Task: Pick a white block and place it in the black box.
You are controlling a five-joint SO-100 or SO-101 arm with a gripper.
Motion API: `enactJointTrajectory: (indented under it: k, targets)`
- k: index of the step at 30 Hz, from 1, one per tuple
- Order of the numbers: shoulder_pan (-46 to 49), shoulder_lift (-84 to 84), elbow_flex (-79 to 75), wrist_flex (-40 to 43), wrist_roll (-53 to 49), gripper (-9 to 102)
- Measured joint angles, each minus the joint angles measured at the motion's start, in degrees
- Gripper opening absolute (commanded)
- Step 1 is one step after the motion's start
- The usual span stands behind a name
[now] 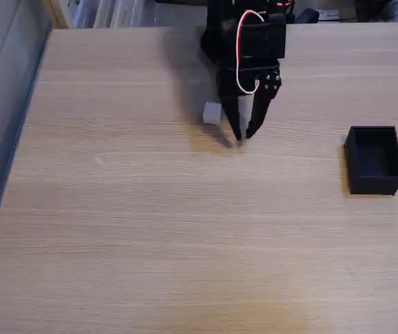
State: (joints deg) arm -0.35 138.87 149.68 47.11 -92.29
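Note:
The white block (212, 113) lies on the wooden table, in the upper middle of the fixed view. My black gripper (243, 135) with its red and white wires points down at the table just to the right of the block. Its fingers form a narrow V with the tips close together and only table showing between them. The block sits outside the jaws, beside the left finger (234, 115); I cannot tell whether they touch. The black box (374, 160) stands open-topped and empty near the right edge, well apart from the gripper.
The table's left edge (18, 132) runs diagonally beside a grey floor or wall. Clutter lines the far edge behind the arm. Bare wood stretches between the gripper and the box and across the whole front half.

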Motion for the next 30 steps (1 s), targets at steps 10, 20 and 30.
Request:
enactJointTrajectory:
  k: [10,20,30]
  targets:
    - [9.23,-2.20,-5.10,7.21,-8.35,23]
    - [18.46,-2.20,-5.62,9.84,-16.79,30]
    - [23.03,-2.37,-5.62,11.95,-22.15,32]
